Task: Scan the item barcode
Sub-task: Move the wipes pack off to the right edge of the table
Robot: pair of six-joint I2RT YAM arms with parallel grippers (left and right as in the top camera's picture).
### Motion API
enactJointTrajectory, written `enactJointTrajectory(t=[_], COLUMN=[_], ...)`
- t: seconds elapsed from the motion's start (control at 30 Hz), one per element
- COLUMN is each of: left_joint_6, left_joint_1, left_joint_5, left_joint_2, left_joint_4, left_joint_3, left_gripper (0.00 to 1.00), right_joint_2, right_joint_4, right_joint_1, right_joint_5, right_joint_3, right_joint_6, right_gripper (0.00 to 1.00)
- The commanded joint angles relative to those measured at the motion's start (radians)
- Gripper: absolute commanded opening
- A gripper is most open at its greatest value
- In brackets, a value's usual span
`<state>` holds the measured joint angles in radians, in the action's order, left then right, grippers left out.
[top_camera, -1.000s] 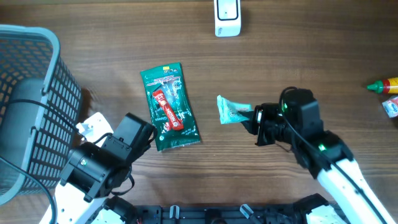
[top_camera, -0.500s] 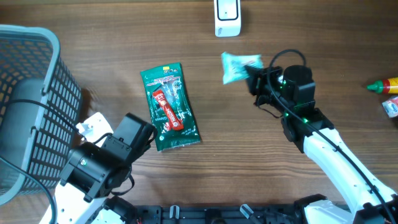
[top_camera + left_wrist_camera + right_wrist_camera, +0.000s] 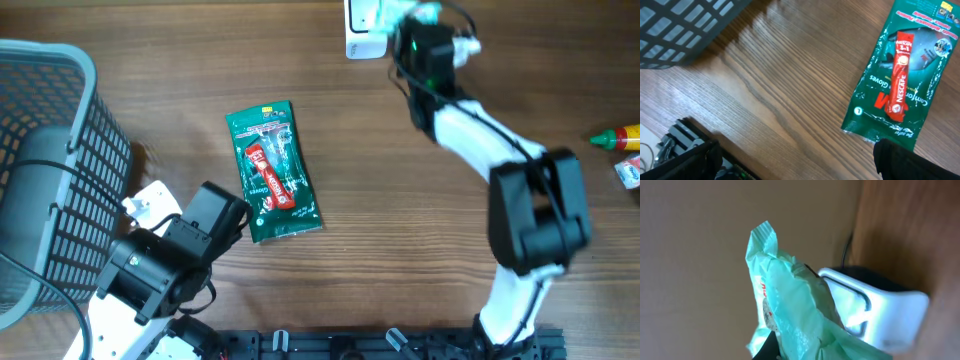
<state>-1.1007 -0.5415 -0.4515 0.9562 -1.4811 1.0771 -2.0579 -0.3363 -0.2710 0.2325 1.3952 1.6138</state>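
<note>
Wood-grain table, overhead view. The right arm stretches to the far edge, where its right gripper holds a mint-green packet just beside the white scanner. The picture is blurred there, so the jaws themselves are hard to make out. A green glove pack lies flat near the table's middle, well apart from the scanner. The left gripper hangs near the pack's lower left corner. A dark mesh basket stands at the left edge. A red bottle with a green cap lies at the right edge.

Left wrist view. The glove pack lies at upper right, with a red Nescafé stick lying along it. A corner of the basket fills the upper left. The left gripper is spread wide with nothing between its dark fingers, which flank bare table.

Right wrist view. The packet, crimped at its top edge, is clamped in the narrow jaws at the lower edge of the frame. It is held up in front of the scanner and overlaps the scanner's pale face. Whether the two touch cannot be told.
</note>
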Motion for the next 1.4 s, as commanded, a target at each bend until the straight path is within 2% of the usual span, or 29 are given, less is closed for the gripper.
enactJointTrajectory(t=[0.0, 0.13, 0.27, 0.43, 0.57, 0.7, 0.9, 1.0, 1.07, 1.17, 1.2, 1.27, 1.37], left_joint_6=[0.001, 0.001, 0.001, 0.001, 0.001, 0.001, 0.001, 0.001, 0.001, 0.001, 0.001, 0.001, 0.001], left_joint_1=[0.001, 0.001, 0.001, 0.001, 0.001, 0.001, 0.001, 0.001, 0.001, 0.001, 0.001, 0.001, 0.001], left_joint_5=[-0.01, -0.01, -0.01, -0.01, -0.01, -0.01, -0.01, -0.01, -0.01, -0.01, -0.01, -0.01, -0.01], left_joint_2=[-0.004, -0.004, -0.004, -0.004, -0.004, -0.004, -0.004, -0.004, -0.004, -0.004, -0.004, -0.004, -0.004], left_joint_4=[-0.001, -0.001, -0.001, -0.001, -0.001, -0.001, -0.001, -0.001, -0.001, -0.001, -0.001, -0.001, -0.001], left_joint_3=[0.003, 0.003, 0.003, 0.003, 0.003, 0.003, 0.003, 0.003, 0.003, 0.003, 0.003, 0.003, 0.003], left_gripper=[1.0, 1.0, 1.0, 1.0, 1.0, 1.0, 1.0, 1.0, 1.0, 1.0, 1.0, 1.0, 1.0], right_joint_2=[-0.204, -0.379, -0.402, -0.358, -0.26, -0.174, -0.17, -0.171, -0.171, -0.17, -0.169, -0.155, -0.077], right_joint_4=[0.076, 0.1, 0.137, 0.177, 0.374, 0.684, 0.965, 1.027, 1.078, 1.05, 1.029, 0.999, 1.0], right_joint_1=[0.0, -0.001, -0.005, 0.03, 0.118, 0.259, 0.498, 0.607, 0.676, 0.749, 0.763, 0.78, 0.771], right_joint_5=[0.039, 0.013, 0.057, -0.008, 0.001, 0.173, 0.331, 0.333, 0.333, 0.254, 0.196, 0.019, -0.265], right_joint_3=[0.282, 0.487, 0.503, 0.504, 0.504, 0.504, 0.49, 0.475, 0.475, 0.477, 0.483, 0.504, 0.512], right_joint_6=[-0.043, -0.039, -0.041, -0.047, -0.043, -0.042, -0.043, -0.044, -0.096, -0.377, -0.473, -0.677, -0.866], right_gripper=[0.05, 0.05, 0.05, 0.05, 0.04, 0.05, 0.05, 0.06, 0.17, 0.57, 0.75, 1.0, 1.0])
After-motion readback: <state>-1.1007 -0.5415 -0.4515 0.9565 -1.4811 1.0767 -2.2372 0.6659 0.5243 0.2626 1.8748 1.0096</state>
